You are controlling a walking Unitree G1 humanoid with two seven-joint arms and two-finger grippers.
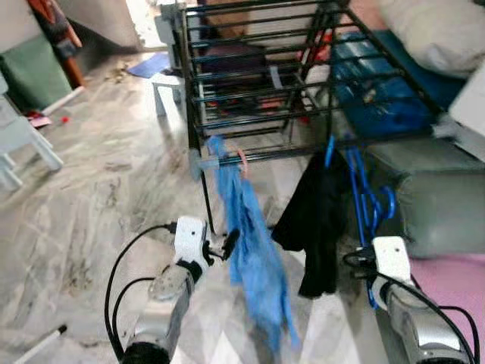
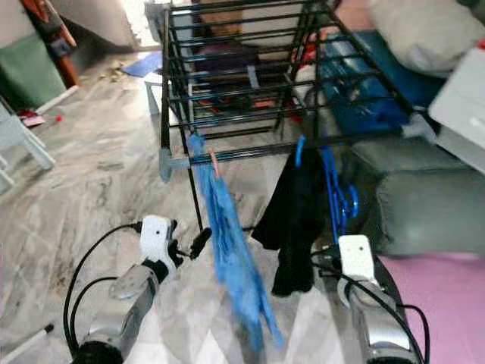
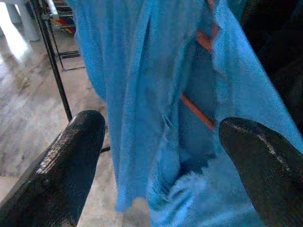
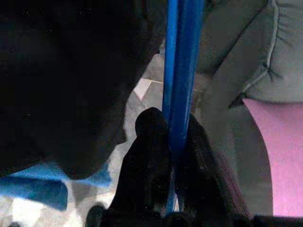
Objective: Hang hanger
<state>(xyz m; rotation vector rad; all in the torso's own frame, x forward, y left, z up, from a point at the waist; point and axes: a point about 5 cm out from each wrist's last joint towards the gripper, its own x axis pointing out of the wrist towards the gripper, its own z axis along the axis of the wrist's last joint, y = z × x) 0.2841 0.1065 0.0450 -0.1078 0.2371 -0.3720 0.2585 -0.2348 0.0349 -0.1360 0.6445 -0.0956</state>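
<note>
Right gripper (image 4: 173, 142) on blue hanger (image 4: 182, 71)

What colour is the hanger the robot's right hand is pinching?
Blue. The hanger shows best in the right wrist view, clamped in the right gripper.

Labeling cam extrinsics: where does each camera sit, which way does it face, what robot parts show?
Left and right eye: head, looking forward-down at the drying rack; both arms show.
Left wrist: along the open left gripper at the blue cloth.
Right wrist: along the right gripper, shut on the blue hanger.
Shared: blue cloth, black garment.
</note>
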